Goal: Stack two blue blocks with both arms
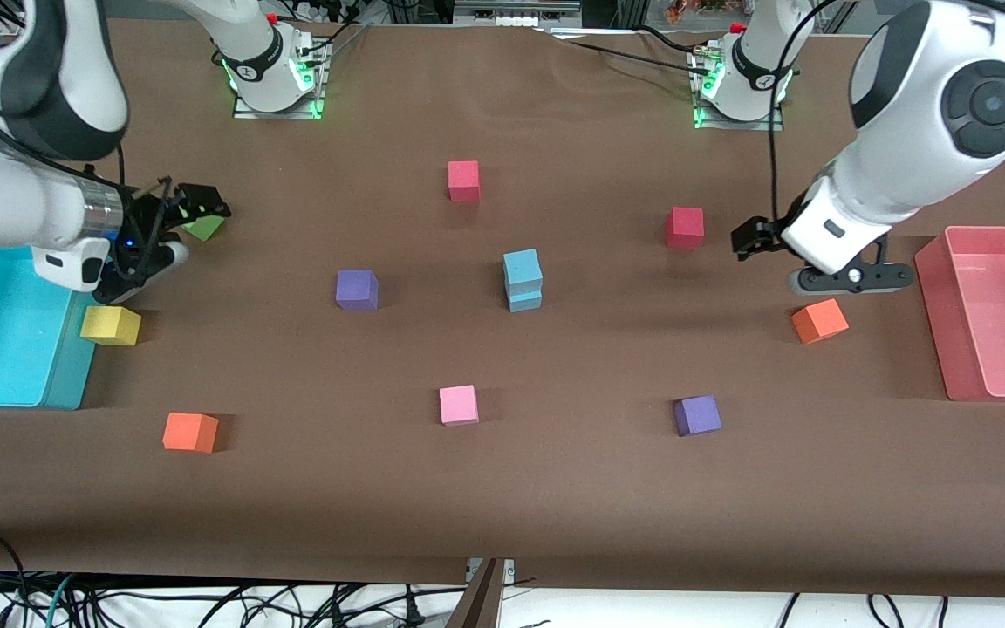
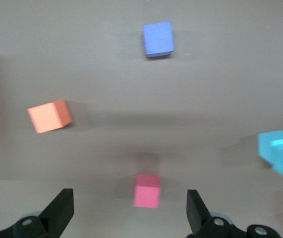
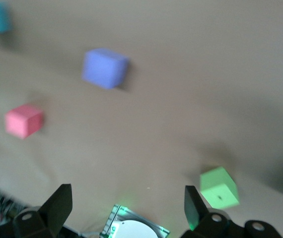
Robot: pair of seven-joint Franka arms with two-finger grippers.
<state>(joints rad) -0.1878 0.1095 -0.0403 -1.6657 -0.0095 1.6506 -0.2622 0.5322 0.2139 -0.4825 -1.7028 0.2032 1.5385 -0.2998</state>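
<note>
Stack looks done: blue blocks (image 1: 523,279) sit one atop the other mid-table w/ nothing touching them, left gripper (image 1: 751,240) spread wide & empty near red cube (image 1: 684,227), right gripper (image 1: 173,218) likewise over green cube (image 1: 203,228), nothing left but to park
</note>
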